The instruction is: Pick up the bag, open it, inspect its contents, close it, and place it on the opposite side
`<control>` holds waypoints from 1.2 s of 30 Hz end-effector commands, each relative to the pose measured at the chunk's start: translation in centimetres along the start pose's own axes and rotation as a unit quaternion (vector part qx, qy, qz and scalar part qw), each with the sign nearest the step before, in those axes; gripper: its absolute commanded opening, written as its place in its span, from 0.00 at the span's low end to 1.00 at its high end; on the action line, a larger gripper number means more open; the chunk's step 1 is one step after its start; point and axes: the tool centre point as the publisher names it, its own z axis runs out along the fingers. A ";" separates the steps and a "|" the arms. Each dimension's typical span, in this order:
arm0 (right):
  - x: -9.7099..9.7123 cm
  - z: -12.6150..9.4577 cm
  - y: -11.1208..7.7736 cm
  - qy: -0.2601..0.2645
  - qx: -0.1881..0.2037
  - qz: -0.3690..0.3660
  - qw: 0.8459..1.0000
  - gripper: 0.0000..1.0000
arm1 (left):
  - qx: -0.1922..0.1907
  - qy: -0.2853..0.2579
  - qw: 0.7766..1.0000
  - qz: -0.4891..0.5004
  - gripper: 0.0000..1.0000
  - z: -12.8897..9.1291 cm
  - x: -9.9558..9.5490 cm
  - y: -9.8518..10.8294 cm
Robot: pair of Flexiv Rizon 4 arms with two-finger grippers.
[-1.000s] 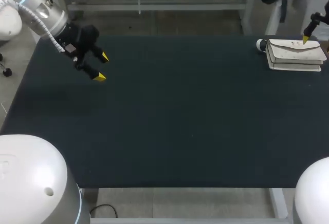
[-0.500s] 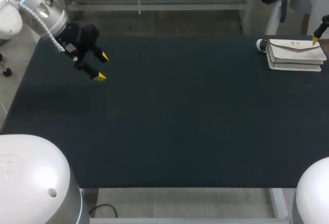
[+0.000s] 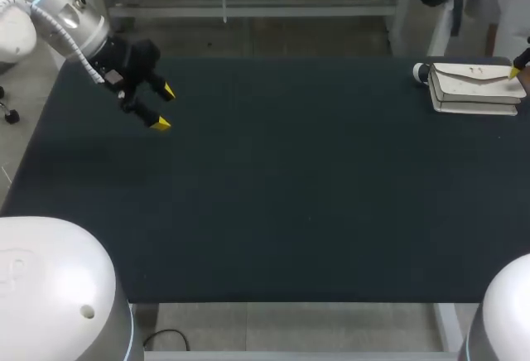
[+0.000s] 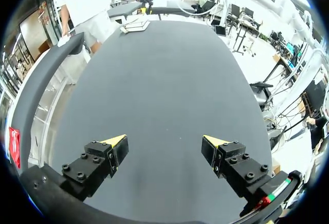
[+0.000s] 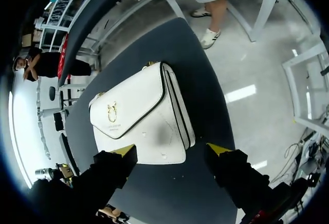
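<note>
White leather flap bag with a gold ring clasp (image 3: 474, 88) (image 5: 140, 115) (image 4: 134, 25): lies flat, flap side up, on the black-covered table (image 3: 290, 212), at its far right corner. All positions below are referenced to the bag. Right gripper (image 5: 170, 149): hangs over the bag's right end. In the head view only one yellow tip (image 3: 515, 72) shows, over the bag's upper face. In the right wrist view the two fingers stand wide apart. The bag's near edge lies under and between them, and the rest of the bag runs out ahead of the gripper. Neither finger is seen pressing a side of the bag, so nothing is gripped; whether a tip touches the top face, I cannot tell. The layered side edge of the bag lies nearer the right-hand finger. Left gripper (image 3: 164, 108) (image 4: 165, 142): well apart from the bag, over the opposite end of the table, fingers spread with nothing between them. In its wrist view the bag sits far ahead, small, at the table's distant end.
</note>
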 end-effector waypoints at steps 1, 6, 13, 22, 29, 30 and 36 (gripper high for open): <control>-0.5 0.5 1.4 0.018 0.048 0.002 0.999 0.73 | 0.001 -0.001 1.000 0.000 1.00 0.1 0.0 0.0; -0.5 0.9 2.0 0.037 0.050 0.002 0.998 0.64 | 0.001 -0.001 1.000 0.000 1.00 0.1 0.0 0.0; -0.5 2.0 2.1 0.053 0.058 0.005 0.997 0.57 | 0.001 -0.001 1.000 0.000 1.00 0.1 0.0 0.0; -0.1 2.3 2.2 0.068 0.058 0.004 0.996 0.26 | 0.001 -0.001 1.000 0.000 1.00 0.1 0.0 0.0; 0.0 2.2 1.9 0.087 0.056 0.003 0.995 0.00 | 0.001 -0.001 1.000 0.000 1.00 0.1 0.0 0.0; 0.1 2.2 1.8 0.089 0.057 0.002 0.994 0.00 | 0.001 -0.001 1.000 0.000 1.00 0.1 0.0 0.0; 0.9 2.5 0.8 0.113 0.063 -0.012 0.991 0.00 | 0.001 -0.001 1.000 0.000 1.00 0.1 0.0 0.0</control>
